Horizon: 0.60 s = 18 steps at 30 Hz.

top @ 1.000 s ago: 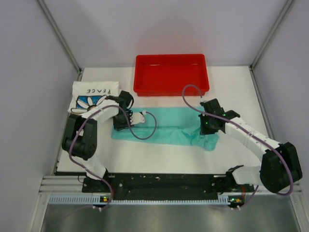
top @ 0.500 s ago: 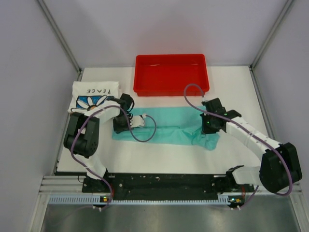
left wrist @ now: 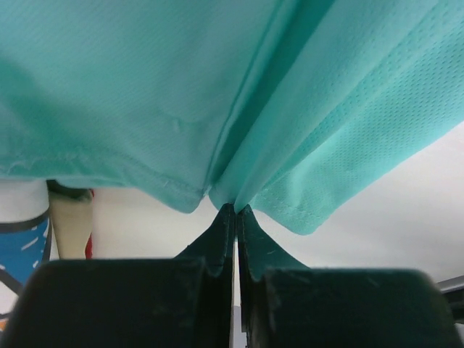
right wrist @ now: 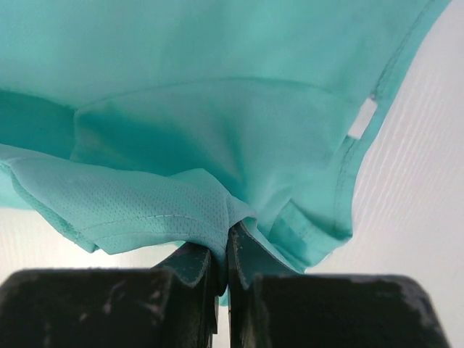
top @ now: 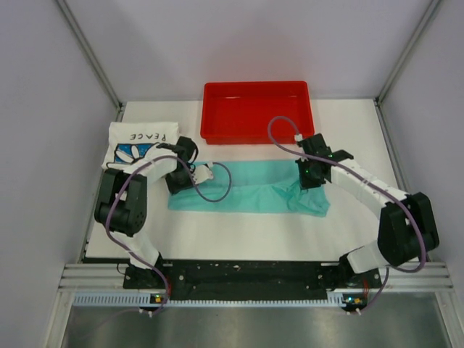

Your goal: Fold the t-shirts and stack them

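Note:
The teal-green t-shirt lies as a long folded band across the table's middle. My left gripper is shut on its left end; in the left wrist view the fingertips pinch a fold of teal cloth. My right gripper is shut on its right end; the right wrist view shows the fingertips pinching bunched teal cloth. The white daisy "PEACE" t-shirt lies folded at the back left, beside the left arm.
A red plastic tray stands at the back centre, just behind the teal shirt. Grey walls and metal posts close in the left and right sides. A black rail runs along the near edge.
The right gripper has moved toward the back of the table with the shirt end in it. The teal band now lies flatter and straighter, and its right end has shifted back.

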Each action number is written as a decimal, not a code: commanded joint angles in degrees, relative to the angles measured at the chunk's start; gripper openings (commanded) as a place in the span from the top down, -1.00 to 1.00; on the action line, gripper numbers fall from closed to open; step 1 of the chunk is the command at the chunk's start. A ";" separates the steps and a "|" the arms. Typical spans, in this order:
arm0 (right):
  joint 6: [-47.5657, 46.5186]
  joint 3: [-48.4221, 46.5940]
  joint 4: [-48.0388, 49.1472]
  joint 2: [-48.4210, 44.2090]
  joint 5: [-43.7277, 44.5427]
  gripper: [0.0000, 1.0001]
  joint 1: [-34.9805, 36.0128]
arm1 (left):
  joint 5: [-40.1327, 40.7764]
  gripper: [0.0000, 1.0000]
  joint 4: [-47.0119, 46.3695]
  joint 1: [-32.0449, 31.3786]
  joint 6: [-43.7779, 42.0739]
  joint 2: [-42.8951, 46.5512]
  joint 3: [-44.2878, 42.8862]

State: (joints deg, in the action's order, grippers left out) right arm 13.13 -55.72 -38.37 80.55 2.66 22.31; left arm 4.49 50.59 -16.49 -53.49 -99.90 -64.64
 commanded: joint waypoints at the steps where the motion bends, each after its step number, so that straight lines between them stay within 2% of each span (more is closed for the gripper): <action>1: -5.03 -5.44 1.28 5.66 3.06 1.00 -0.95 | 2.71 1.00 0.21 2.25 8.31 2.08 -2.59; 10: -11.54 -8.26 3.12 10.32 7.36 1.00 -0.95 | 1.31 1.00 1.44 3.40 12.71 0.41 -4.09; 13: -11.98 -8.79 3.13 11.73 7.63 0.87 -0.95 | 1.40 1.00 1.53 3.40 13.24 -1.17 -5.40; 16: -11.81 -9.49 3.74 13.13 8.06 0.58 -0.95 | 2.36 0.96 0.66 3.31 13.94 -2.05 -6.11; 18: -11.63 -10.36 4.88 14.89 9.03 0.49 -0.95 | 4.11 0.68 -0.92 3.40 15.08 -2.67 -6.63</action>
State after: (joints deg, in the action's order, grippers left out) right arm 2.42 -62.11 -36.25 92.77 8.97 22.26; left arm 5.96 51.22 -13.41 -41.04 -101.23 -69.01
